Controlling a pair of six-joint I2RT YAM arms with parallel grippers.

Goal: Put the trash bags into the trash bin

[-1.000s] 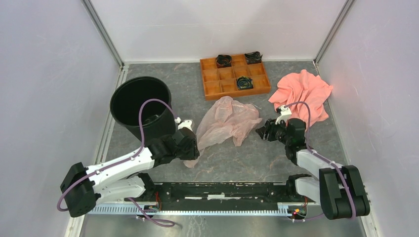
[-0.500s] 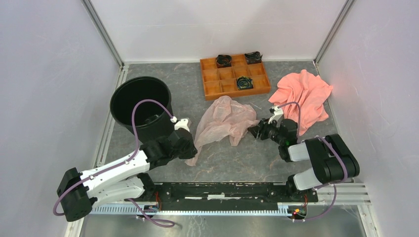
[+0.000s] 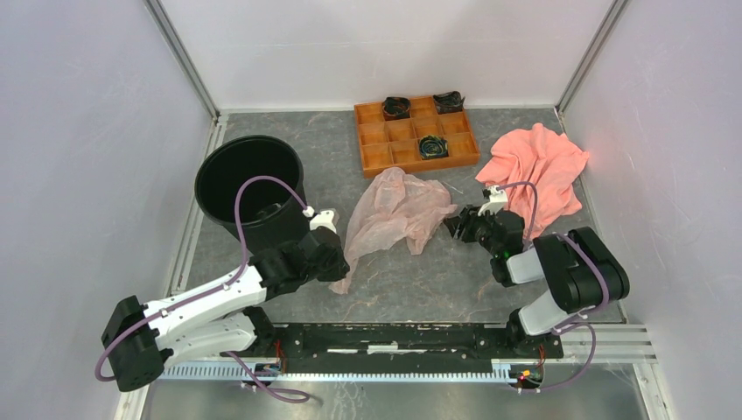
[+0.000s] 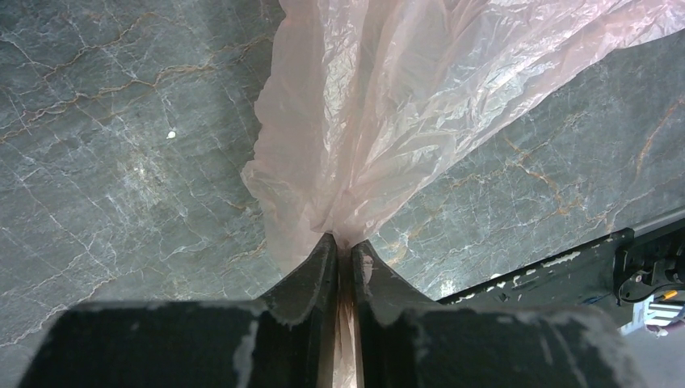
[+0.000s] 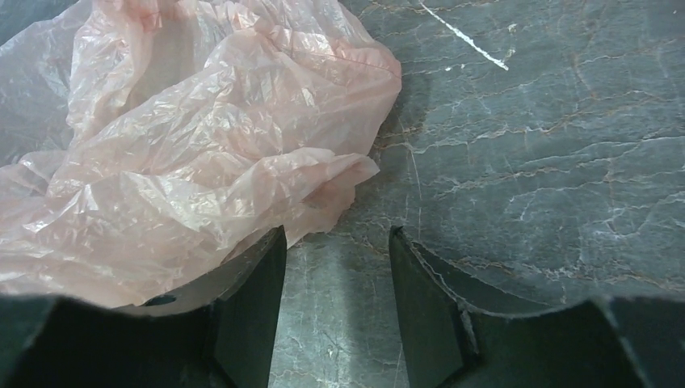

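A thin, crinkly, translucent pale pink plastic bag (image 3: 398,210) lies crumpled just right of the round black plastic bin (image 3: 249,179). The left gripper (image 4: 346,249) pinches its near-left gathered corner; the right gripper (image 5: 337,242) stands spread at its right edge, empty. Judged light, limp and slippery: grip bunched folds.

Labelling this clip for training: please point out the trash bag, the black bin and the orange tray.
trash bag (image 3: 398,210), top view, crumpled middle
black bin (image 3: 249,138), top view, far rim
orange tray (image 3: 378,157), top view, empty near-left compartment
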